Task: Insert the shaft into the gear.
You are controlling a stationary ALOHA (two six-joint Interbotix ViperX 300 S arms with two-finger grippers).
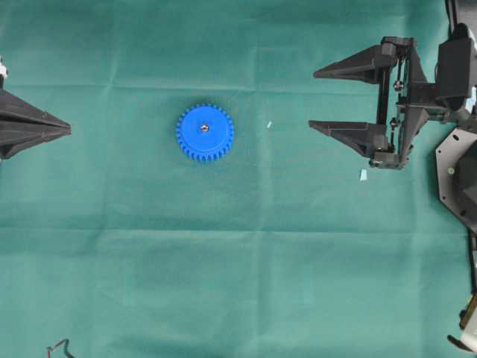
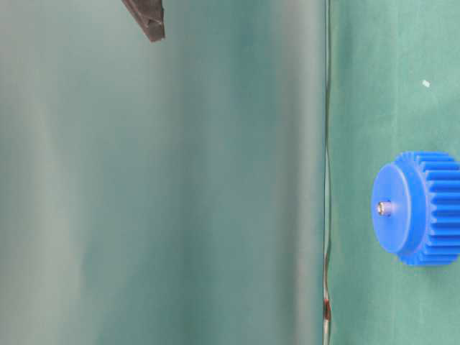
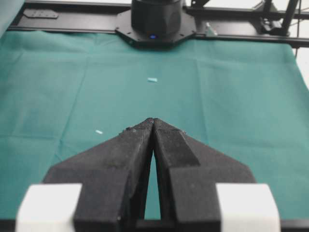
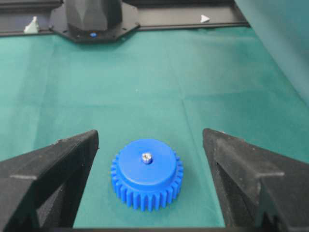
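A bright blue plastic spur gear [image 1: 205, 133], a round disc ringed with many small teeth below a smooth raised hub, lies flat on the green cloth-covered table [image 1: 238, 283]. It sits a little left of the table's middle, well away from every edge. A tiny silvery-grey metal shaft [image 1: 204, 127], a short cylinder with a shiny rounded end, stands upright in the gear's centre hole, its tip poking slightly above the hub's top face.

Gear [image 1: 205, 133] bright blue; shaft [image 4: 146, 156] silvery; cloth [image 1: 238, 283] plain green; fingers [image 1: 350, 71] black.
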